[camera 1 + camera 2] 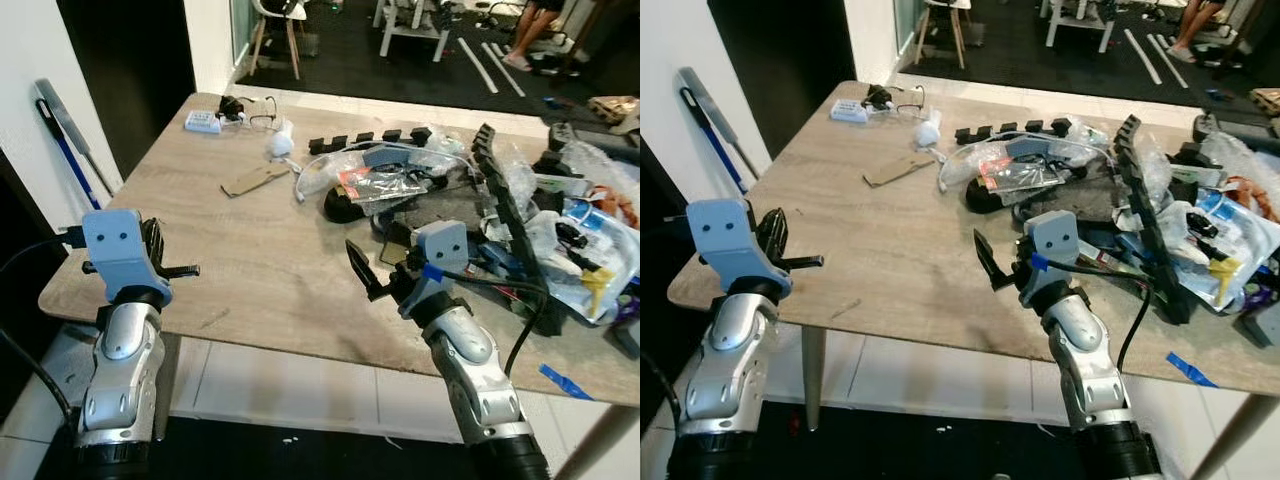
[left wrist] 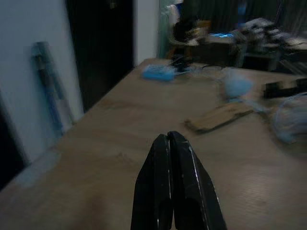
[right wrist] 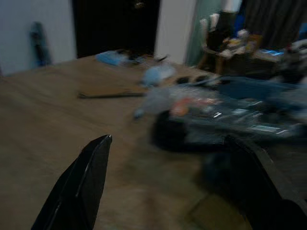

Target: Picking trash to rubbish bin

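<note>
1. The right gripper (image 3: 168,158) hovers low over the wooden table (image 1: 250,260) near its front edge, its two black fingers (image 3: 79,184) spread wide apart with nothing between them.
2. Just ahead of it lies the trash: a clear plastic bag (image 1: 385,185) with printed packaging inside, resting on a dark curved piece.
3. Beyond and to its right, a heap of plastic wrappers (image 1: 590,240) and a long black segmented strip (image 1: 510,215) crowd the table.
4. The left gripper (image 2: 172,158) is held above the table's near left corner, its fingers pressed together, empty.
5. Far ahead of it lie a cardboard scrap (image 1: 255,180), a blue box (image 1: 202,122) and eyeglasses (image 1: 258,110).
</note>
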You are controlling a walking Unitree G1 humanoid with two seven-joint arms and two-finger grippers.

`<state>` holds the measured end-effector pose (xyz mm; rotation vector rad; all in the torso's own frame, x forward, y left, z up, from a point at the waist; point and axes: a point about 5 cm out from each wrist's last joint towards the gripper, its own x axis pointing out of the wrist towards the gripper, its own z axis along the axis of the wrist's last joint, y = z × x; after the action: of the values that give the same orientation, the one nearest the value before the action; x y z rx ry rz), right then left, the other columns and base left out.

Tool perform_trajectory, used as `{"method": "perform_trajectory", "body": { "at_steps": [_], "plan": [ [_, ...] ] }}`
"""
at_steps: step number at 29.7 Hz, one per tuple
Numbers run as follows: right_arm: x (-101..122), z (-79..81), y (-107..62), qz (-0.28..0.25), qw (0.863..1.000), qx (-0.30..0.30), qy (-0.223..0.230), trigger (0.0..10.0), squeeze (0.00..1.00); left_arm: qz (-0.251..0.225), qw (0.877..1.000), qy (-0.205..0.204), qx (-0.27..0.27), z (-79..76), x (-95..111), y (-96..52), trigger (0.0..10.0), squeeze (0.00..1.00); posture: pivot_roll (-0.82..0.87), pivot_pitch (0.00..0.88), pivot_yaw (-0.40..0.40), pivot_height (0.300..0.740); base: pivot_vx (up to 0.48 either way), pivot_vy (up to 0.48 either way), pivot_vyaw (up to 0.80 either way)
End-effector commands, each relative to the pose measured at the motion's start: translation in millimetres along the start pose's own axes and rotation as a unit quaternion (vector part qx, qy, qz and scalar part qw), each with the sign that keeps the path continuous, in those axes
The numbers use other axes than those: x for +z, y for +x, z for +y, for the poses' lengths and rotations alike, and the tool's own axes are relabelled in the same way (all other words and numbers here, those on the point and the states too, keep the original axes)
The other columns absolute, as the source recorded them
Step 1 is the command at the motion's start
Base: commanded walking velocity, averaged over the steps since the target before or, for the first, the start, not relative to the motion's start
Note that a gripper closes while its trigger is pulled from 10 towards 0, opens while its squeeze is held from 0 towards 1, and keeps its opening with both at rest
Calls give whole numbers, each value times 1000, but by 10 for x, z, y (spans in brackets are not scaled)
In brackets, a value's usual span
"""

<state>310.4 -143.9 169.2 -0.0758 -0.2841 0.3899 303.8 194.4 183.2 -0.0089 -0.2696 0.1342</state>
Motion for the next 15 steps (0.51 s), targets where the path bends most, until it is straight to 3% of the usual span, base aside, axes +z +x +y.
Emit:
{"method": "perform_trajectory", "body": {
  "at_steps": [1, 15],
  "plan": [
    [-16, 0, -11, 0, 1000, -1, 5, 10000, 0, 11, 1000, 2, 5, 28, -61, -17, 10000, 0, -12, 101, -45, 740, 289, 0, 0],
    [-2, 35, 9, -2, 1000, 15, -7, 10000, 0, 9, 1000, 3, 7, 40, -51, 0, 10000, 0, -13, 102, -45, 740, 279, 0, 0]
  ]
}}
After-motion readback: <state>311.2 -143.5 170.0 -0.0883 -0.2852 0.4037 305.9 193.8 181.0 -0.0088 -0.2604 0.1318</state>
